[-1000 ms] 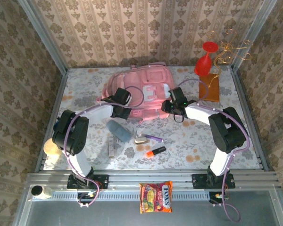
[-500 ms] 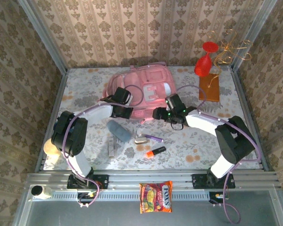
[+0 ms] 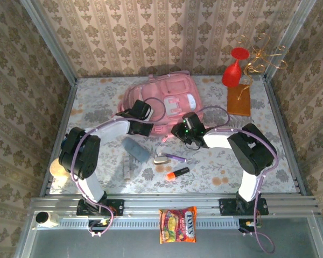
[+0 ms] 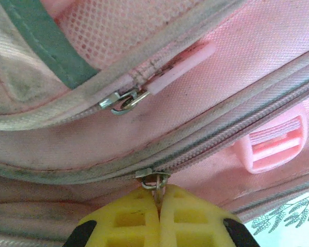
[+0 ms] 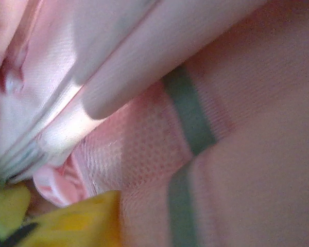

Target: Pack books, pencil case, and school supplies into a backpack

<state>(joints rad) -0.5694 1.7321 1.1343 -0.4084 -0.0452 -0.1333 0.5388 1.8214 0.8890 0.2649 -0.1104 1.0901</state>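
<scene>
The left gripper [image 4: 157, 194] has its yellow fingers pressed together, clamped on the metal ring of a zip pull [image 4: 155, 181] on the backpack [image 4: 221, 67]. That zip runs slantwise across the pink fabric, and a pink buckle [image 4: 275, 144] lies just to its right. The right gripper [image 3: 176, 131] is pushed against the backpack's near edge. Its wrist view is blurred, with yellow fingers [image 5: 72, 221] low against pink mesh and folds, so I cannot tell whether they are apart or gripping cloth. The backpack [image 3: 161, 99] lies at the middle of the table [image 3: 97, 102], towards the back wall, with both arms reaching in from either side. Nearer the bases lie the pencil case [image 3: 135, 149], a pale stick [image 3: 127, 167] just in front of it, a beige piece [image 3: 161, 159] touching a purple pen [image 3: 176, 157], and an orange-and-black marker [image 3: 177, 173]. An orange-brown slab [image 3: 239, 100] lies at the far right under a red glass [image 3: 232, 67]. A snack packet [image 3: 178, 217] lies on the near rail.
</scene>
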